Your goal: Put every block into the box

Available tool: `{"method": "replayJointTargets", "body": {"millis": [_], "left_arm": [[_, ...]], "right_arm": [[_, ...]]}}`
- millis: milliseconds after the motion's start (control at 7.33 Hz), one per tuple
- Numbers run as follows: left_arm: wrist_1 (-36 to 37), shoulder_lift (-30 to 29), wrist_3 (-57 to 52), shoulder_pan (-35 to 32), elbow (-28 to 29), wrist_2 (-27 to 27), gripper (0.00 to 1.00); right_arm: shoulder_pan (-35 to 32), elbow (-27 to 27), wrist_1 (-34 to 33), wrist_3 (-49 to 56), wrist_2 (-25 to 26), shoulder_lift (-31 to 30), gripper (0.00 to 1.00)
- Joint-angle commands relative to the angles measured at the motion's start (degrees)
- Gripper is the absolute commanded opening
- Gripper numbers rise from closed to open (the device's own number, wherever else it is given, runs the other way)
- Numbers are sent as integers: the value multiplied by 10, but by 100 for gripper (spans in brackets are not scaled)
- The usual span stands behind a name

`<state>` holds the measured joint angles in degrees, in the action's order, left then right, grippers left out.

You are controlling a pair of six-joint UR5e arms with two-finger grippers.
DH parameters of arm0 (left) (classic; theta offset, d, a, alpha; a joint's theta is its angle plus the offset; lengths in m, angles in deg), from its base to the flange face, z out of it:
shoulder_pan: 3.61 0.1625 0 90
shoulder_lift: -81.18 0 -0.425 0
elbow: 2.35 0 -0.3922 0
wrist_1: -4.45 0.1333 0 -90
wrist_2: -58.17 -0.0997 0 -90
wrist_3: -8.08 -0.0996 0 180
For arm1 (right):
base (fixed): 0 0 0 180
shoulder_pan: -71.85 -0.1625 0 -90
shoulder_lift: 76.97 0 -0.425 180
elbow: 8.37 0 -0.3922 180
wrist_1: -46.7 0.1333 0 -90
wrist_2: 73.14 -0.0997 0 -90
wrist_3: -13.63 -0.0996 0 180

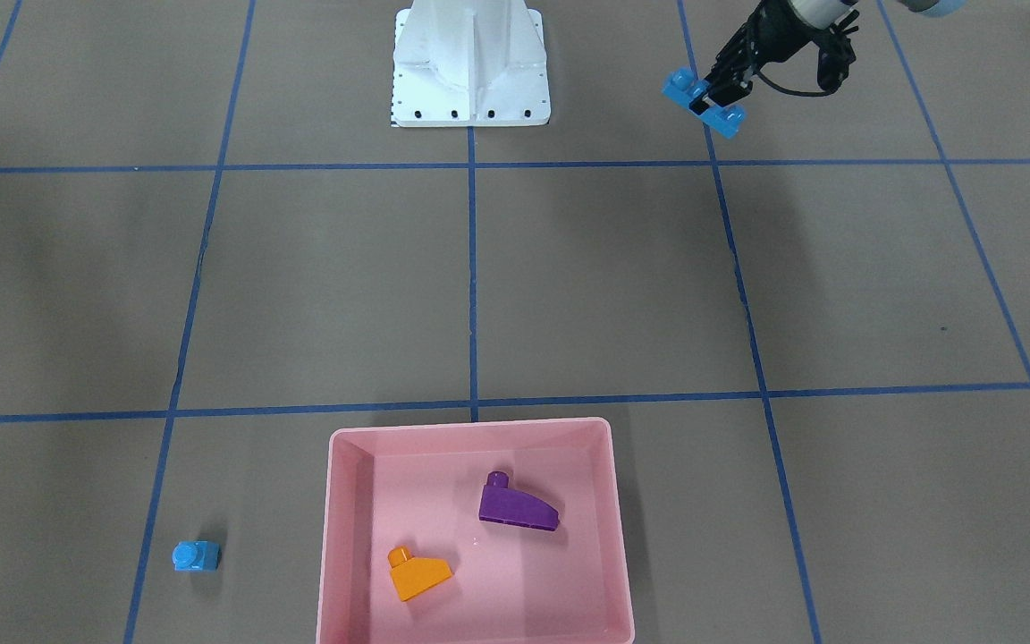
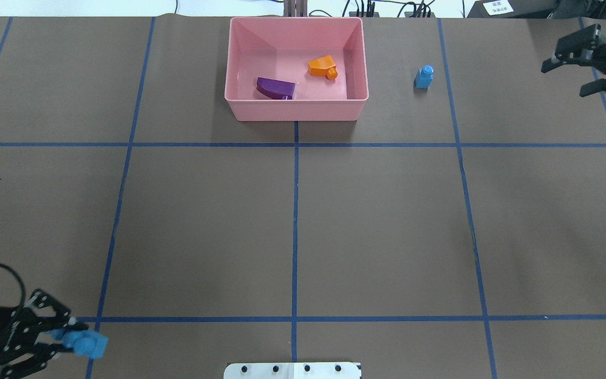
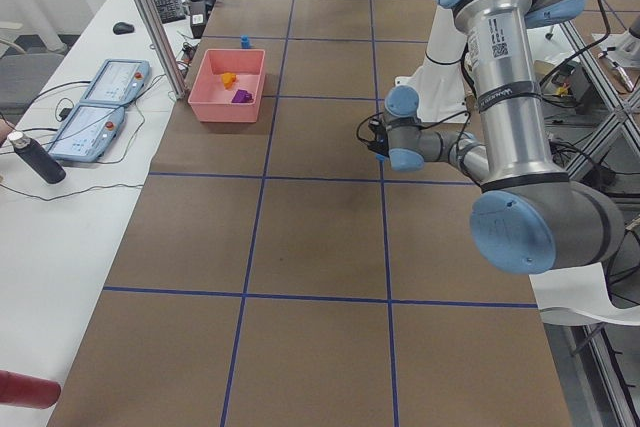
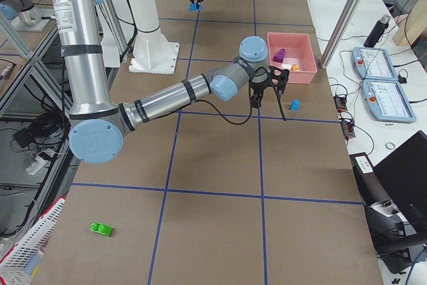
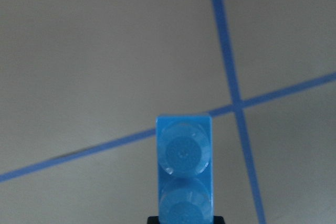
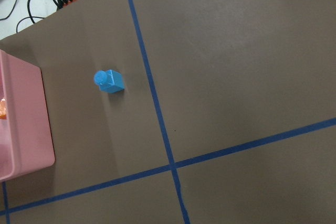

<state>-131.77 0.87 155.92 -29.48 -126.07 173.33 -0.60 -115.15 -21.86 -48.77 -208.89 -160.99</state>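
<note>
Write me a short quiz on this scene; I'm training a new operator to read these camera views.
1. How many bricks lie in the pink box?
2. Which brick does the left tool hold: A purple, B long blue, C orange?
3. True or false: the tiny blue brick stands on the table, outside the box.
Key: 1. two; 2. B; 3. true.

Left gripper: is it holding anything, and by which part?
Yes. The left gripper grips the long blue brick across its middle, with both ends sticking out. The right gripper holds nothing.
</note>
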Motion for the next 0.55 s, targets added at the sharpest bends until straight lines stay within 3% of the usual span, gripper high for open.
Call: {"method": "replayJointTargets", "body": {"millis": [0, 273, 409], "left_arm": [[210, -198, -83, -86, 21, 69, 0], [295, -316, -154, -139, 84, 74, 0], [350, -395, -202, -175, 129, 76, 0]], "right_arm": [[-2, -2, 0, 22, -5, -33, 100], [-20, -6, -1, 115, -7, -98, 99], [-24, -18, 0, 196, -3, -165, 99]]}}
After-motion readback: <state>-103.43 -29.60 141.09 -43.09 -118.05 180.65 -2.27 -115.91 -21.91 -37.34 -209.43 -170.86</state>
